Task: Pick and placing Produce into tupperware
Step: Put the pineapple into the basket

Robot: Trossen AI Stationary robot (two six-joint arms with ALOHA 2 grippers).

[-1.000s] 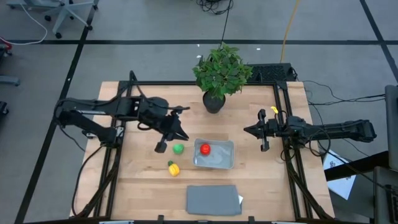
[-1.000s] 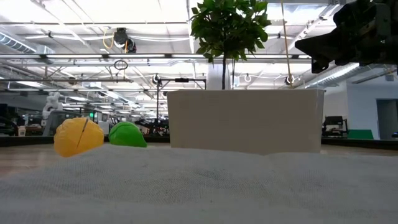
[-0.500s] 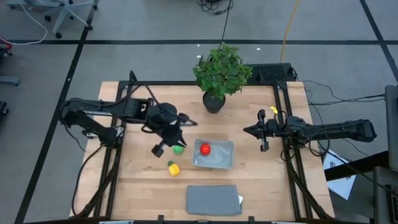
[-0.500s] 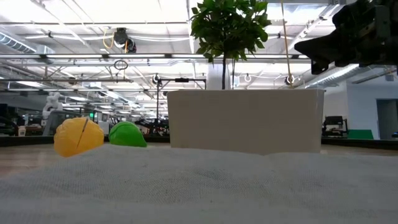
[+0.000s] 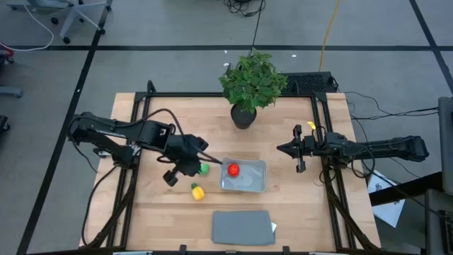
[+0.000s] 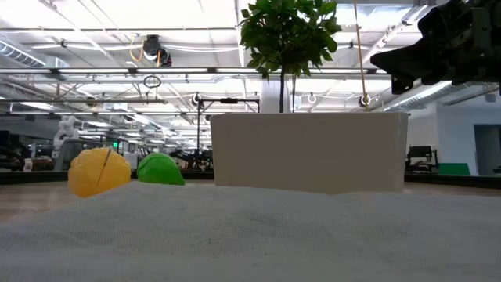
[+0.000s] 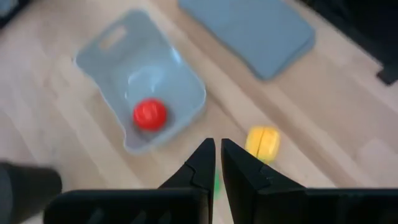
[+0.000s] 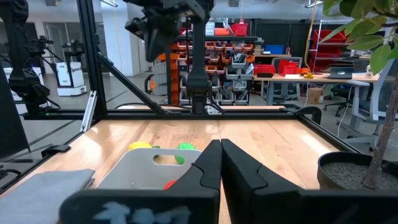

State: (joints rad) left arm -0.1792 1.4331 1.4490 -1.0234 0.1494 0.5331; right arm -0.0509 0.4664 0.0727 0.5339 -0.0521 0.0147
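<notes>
left gripper narrow above green piece, red piece in tupperware, yellow piece beside, right gripper narrow, idle at right

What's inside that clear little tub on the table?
The tub holds one round red piece. The green piece and yellow piece lie outside it on the wood. The left gripper partly covers the green one.

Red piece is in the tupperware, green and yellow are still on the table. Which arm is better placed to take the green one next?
Left. The left gripper hangs right at the green piece, fingers together. The right gripper waits beyond the far side of the tupperware, well away from it.
</notes>
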